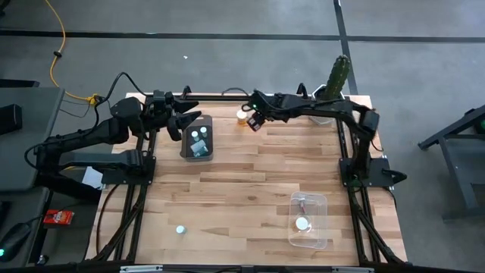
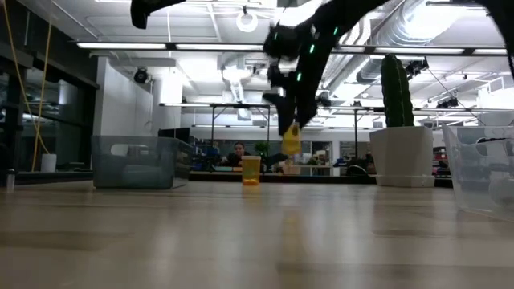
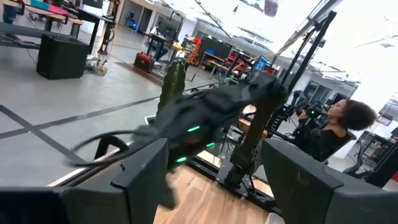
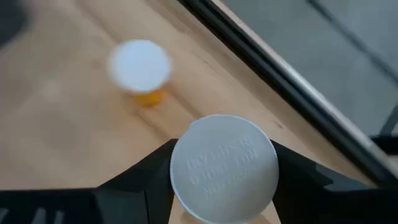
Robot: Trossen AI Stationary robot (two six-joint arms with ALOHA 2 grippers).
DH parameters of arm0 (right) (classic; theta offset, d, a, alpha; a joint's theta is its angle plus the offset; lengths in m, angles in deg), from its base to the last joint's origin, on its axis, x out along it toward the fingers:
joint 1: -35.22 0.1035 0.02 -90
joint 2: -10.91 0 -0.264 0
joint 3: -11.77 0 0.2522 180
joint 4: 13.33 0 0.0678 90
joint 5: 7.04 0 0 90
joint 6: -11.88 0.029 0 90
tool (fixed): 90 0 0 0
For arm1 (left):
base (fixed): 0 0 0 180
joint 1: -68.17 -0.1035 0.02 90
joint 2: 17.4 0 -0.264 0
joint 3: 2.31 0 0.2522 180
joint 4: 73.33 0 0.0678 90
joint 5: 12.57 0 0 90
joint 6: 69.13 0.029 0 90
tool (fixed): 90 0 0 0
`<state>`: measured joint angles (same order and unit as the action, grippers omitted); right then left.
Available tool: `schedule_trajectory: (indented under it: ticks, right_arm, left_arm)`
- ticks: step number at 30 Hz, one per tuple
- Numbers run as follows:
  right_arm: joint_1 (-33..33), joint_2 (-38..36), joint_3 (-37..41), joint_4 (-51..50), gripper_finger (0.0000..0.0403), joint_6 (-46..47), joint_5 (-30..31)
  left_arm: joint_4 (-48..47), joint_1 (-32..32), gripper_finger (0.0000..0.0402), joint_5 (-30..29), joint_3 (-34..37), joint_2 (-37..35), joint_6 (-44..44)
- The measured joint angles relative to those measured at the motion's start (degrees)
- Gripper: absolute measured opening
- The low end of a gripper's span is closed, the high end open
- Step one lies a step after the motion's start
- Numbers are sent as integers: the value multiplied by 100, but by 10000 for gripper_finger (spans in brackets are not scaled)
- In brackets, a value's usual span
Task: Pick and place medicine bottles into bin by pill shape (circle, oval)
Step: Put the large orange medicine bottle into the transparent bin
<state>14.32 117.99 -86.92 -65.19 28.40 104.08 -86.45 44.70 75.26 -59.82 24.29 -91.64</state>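
My right gripper (image 1: 256,121) is shut on a translucent orange bottle with a white cap (image 4: 224,168), lifted at the table's far middle; it also shows in the low view (image 2: 291,141). A second orange bottle (image 1: 242,116) stands upright on the table just beside it, seen also in the right wrist view (image 4: 140,67) and the low view (image 2: 250,170). My left gripper (image 1: 184,121) is open and empty above the far end of the grey bin (image 1: 186,144), which holds pale bottles (image 1: 198,141). One pale bottle (image 1: 180,229) stands near the front left. My right gripper pinches the orange bottle between its two fingers (image 4: 146,180), one on each side at the white cap's rim (image 4: 180,163). The fingers come from above, pointing down. The bottle hangs upright below the gripper, its bottom (image 2: 291,150) clear of the table.
A clear bin (image 1: 322,205) at the front right holds a white-capped bottle (image 1: 303,223). A tall green cactus in a white pot (image 1: 337,76) stands at the far right corner. A person (image 3: 339,127) sits beyond the table's far edge. Bare wood lies in the table's middle.
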Motion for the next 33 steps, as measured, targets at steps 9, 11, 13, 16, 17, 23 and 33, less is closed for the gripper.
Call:
schedule_trajectory:
  ticks: [9,11,13,16,17,23,33]
  right_arm:
    - [1464,-2292,1730,1040,204,141,-454]
    - [1864,-2810,2195,1487,204,532,-503]
    - [2241,-3222,2548,1877,204,891,-477]
    - [2685,-3600,2789,2253,204,1155,-253]
    - [2791,-3658,2807,2288,204,1173,-155]
    - [3036,-3643,2621,2314,204,997,-188]
    - [3044,-3638,2608,2218,204,1134,-837]
  left_arm:
    - [-615,0,245,2,1,0,16]
    - [-697,0,245,46,2,12,16]
    - [-706,0,245,193,2,38,16]
    - [-649,9,245,504,2,83,16]
    - [-640,38,245,598,2,92,17]
    - [-516,598,245,599,2,260,60]
    - [188,1685,245,-352,2,770,109]
